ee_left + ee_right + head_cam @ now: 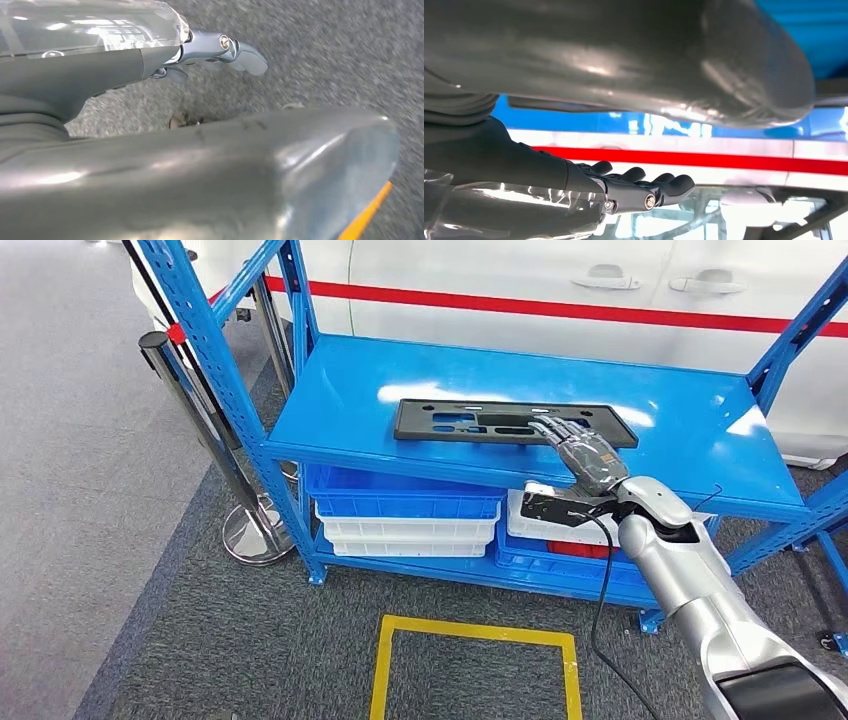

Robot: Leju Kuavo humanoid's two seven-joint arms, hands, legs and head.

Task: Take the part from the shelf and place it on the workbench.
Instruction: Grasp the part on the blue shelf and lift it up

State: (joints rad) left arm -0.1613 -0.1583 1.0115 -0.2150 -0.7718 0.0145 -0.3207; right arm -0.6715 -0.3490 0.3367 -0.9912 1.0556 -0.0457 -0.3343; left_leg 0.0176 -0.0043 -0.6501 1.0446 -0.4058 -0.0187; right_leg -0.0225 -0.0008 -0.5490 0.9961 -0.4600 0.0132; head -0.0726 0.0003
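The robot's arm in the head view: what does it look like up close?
The right arm is a rounded silver shell with black joints. A thin black cable hangs beside it. The right hand is dark grey with darker fingers. A clear plastic cover wraps the wrist.

Bright overhead glare, perhaps slight blur.

My right arm point(700, 590) is silver and rounded, with a black band near the elbow and a black cable point(600, 580) hanging beside it. My right hand point(590, 460) is grey with dark fingers point(659, 182) and small silver screws point(650, 201).
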